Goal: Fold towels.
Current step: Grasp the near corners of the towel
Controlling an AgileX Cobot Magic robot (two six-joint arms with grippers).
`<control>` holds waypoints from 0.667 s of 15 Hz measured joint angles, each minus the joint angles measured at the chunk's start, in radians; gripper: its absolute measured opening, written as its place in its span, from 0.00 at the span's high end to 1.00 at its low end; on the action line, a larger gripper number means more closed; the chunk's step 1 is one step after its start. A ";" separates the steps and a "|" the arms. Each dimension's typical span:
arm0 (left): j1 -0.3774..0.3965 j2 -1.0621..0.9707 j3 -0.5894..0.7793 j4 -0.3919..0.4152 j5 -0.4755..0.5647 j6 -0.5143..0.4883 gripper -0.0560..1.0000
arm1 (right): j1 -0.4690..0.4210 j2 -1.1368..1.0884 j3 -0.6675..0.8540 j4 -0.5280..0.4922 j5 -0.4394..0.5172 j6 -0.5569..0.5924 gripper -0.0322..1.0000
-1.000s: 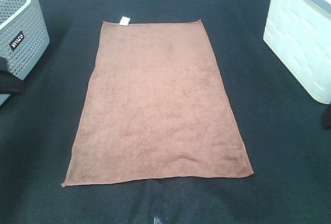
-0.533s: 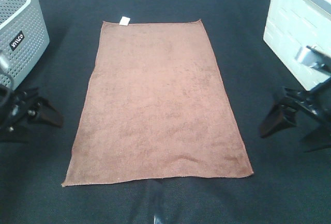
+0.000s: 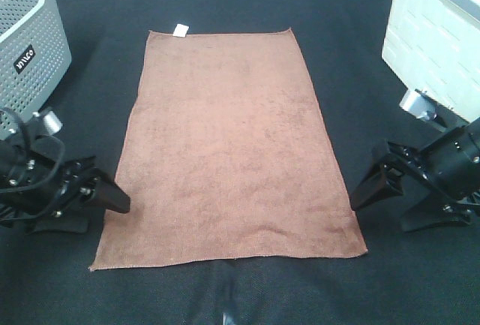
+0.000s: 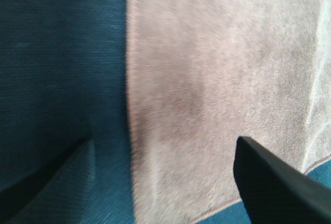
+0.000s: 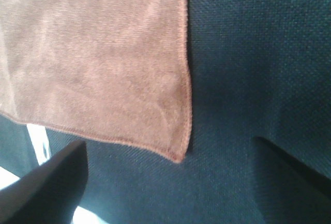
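The reddish-brown towel (image 3: 232,145) lies flat and fully spread on the black table, long side running away from me. A small white tag (image 3: 179,30) sits at its far left corner. My left gripper (image 3: 105,209) is open and empty, low by the towel's left edge near the near left corner. In the left wrist view its jaws (image 4: 163,146) straddle the towel (image 4: 217,79) edge. My right gripper (image 3: 381,211) is open and empty, just right of the near right corner. The right wrist view shows that corner (image 5: 178,154) between the open gripper (image 5: 166,144).
A grey perforated basket (image 3: 30,32) stands at the far left. A white bin (image 3: 435,47) stands at the far right. The black table cover (image 3: 360,77) surrounds the towel on all sides.
Both arms have come into view from the sides and moved inward to the towel's near corners. The towel has not moved.
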 joint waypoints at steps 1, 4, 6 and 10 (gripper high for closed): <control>-0.012 0.010 -0.001 -0.019 -0.016 0.007 0.28 | 0.000 0.018 0.000 0.016 -0.017 -0.018 0.21; -0.013 0.035 -0.021 -0.065 -0.014 0.009 0.28 | 0.000 0.070 -0.001 0.077 -0.060 -0.075 0.22; -0.013 0.072 -0.047 -0.113 0.024 0.061 0.28 | 0.009 0.118 -0.011 0.126 -0.065 -0.130 0.24; -0.013 0.140 -0.054 -0.251 0.133 0.173 0.30 | 0.128 0.194 -0.072 0.219 -0.057 -0.155 0.27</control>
